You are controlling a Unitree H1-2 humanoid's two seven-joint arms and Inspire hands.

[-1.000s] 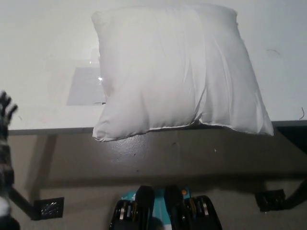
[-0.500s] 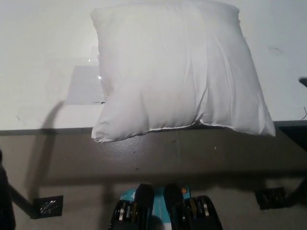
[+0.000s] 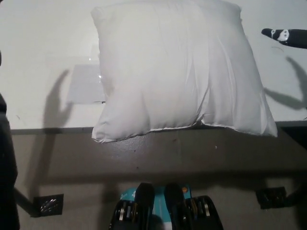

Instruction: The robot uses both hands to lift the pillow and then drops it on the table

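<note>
White cotton fills the middle of the view: the pillow [image 3: 177, 69] lies flat on the pale worktop [image 3: 43, 43], and its two near corners poke out past the worktop's front edge, over the dark floor [image 3: 158, 158] below. Down there, near the lower left, a small black foot plate [image 3: 48, 205] sits on the floor, and a matching one [image 3: 271, 199] shows at the lower right. Up along the left edge a dark, blurred bulk runs down the frame, too smeared to make out; if that belongs to the left arm, its hand is not to be seen. Back on the worktop, just left of the pillow, a clear plastic sheet [image 3: 86, 84] lies flat, its right side tucked against or under the pillow's left flank. A forked shadow falls across the worktop at the sheet's left edge, and another falls on the right side beyond the pillow. Further up, at the right edge, the black right hand [image 3: 288, 37] pokes in level with the pillow's upper part, well apart from the fabric and touching nothing; only a tapered tip with pale markings shows, so whether its fingers are spread or curled I cannot tell. The pillow's far edge reaches almost to the top of the view.
</note>
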